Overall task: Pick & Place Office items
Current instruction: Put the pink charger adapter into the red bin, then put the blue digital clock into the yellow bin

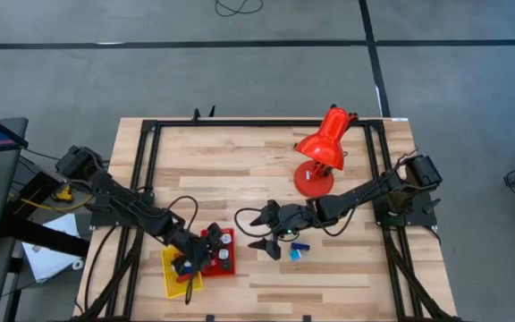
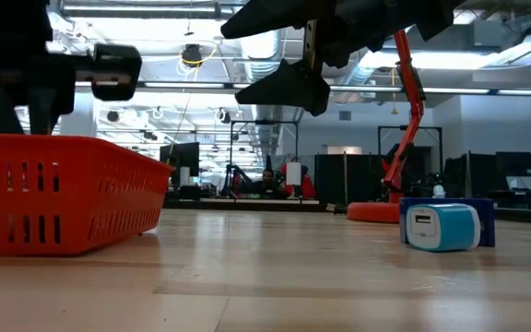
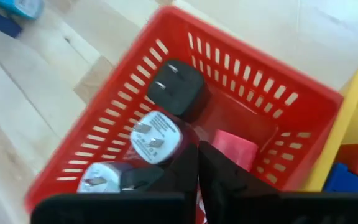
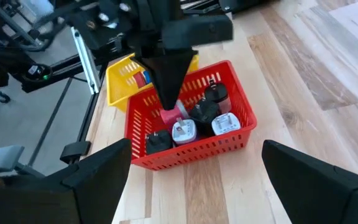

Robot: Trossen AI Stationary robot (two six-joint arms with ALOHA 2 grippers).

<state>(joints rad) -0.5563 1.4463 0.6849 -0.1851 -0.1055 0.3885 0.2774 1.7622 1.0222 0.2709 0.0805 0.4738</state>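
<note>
– Left hand [image 4: 166, 93] is pinched shut, empty, over the red slotted plastic basket [image 1: 211, 255] at six o'clock.
– Right hand [image 1: 265, 231], wide open, should move right before dropping onto the blue-and-white plug block [image 1: 295, 253].

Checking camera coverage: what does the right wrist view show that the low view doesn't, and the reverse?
Right wrist only: the red tray's contents, black and white adapters and a pink piece, the left gripper shut above them, and the yellow tray. Low only: the blue-white charger on the table, the red lamp, and the room behind. Both: the red tray, the tabletop, and the right gripper, open.
</note>
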